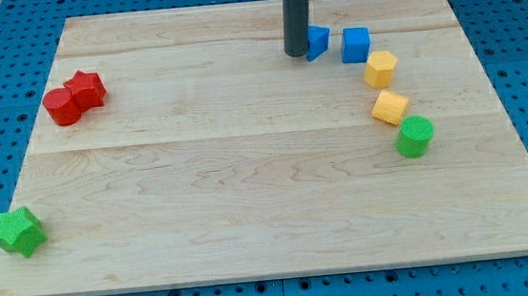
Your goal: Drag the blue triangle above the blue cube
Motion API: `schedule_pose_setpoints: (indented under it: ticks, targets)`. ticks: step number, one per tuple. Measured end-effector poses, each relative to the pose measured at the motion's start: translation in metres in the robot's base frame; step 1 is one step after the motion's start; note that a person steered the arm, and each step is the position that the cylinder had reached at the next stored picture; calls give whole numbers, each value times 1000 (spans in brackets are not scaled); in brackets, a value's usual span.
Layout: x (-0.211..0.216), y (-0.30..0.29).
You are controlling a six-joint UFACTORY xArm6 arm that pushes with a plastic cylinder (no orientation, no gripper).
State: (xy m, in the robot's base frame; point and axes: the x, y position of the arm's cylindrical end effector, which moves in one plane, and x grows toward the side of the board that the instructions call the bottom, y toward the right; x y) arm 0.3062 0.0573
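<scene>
The blue triangle (319, 40) lies near the view's top, right of centre. The blue cube (356, 44) sits just to its right, a small gap between them. My tip (298, 53) stands on the board against the triangle's left side; the dark rod rises from it out of the view's top. The rod hides the triangle's left edge.
A yellow pentagon-like block (381, 68) and a yellow block (390, 107) lie below the cube, then a green cylinder (415, 136). Two red blocks (75, 96) touch at the left. A green star (16, 232) sits at the bottom-left corner. The wooden board (247, 169) rests on a blue pegboard.
</scene>
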Motion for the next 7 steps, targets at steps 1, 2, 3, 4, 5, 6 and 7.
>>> schedule_pose_setpoints:
  ticks: [1, 2, 3, 4, 5, 6, 7]
  targets:
    - [0, 31]
    - [-1, 56]
    - [-10, 59]
    - [-26, 59]
    - [-50, 66]
    - [-51, 57]
    - [-51, 26]
